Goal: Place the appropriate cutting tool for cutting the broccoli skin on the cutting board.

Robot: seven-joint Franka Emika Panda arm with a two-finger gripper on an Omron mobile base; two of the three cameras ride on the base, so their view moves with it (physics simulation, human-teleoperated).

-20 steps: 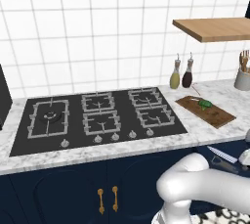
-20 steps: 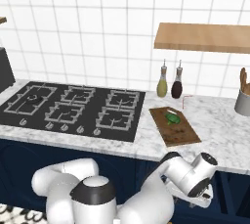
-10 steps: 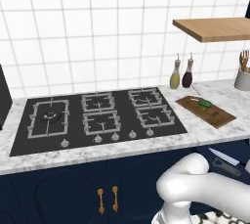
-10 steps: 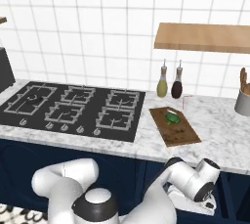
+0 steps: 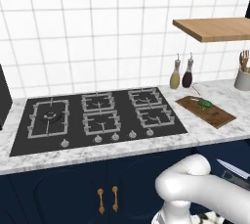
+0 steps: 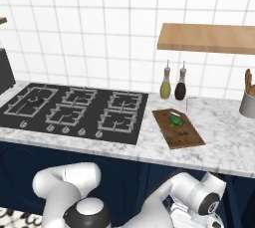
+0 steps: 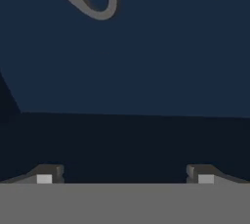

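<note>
The tool (image 7: 125, 179) hangs wide open, holding nothing; the broccoli (image 6: 175, 120) sits on the cutting board (image 6: 184, 136), right of the hob (image 6: 74, 110).

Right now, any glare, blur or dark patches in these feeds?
Left base view: even light, no glare; the knife reads sharp. Right base view: crisp, broccoli and cutting board barely shadowed. Hand view: dim navy, soft edges, fingertips apart.
</note>
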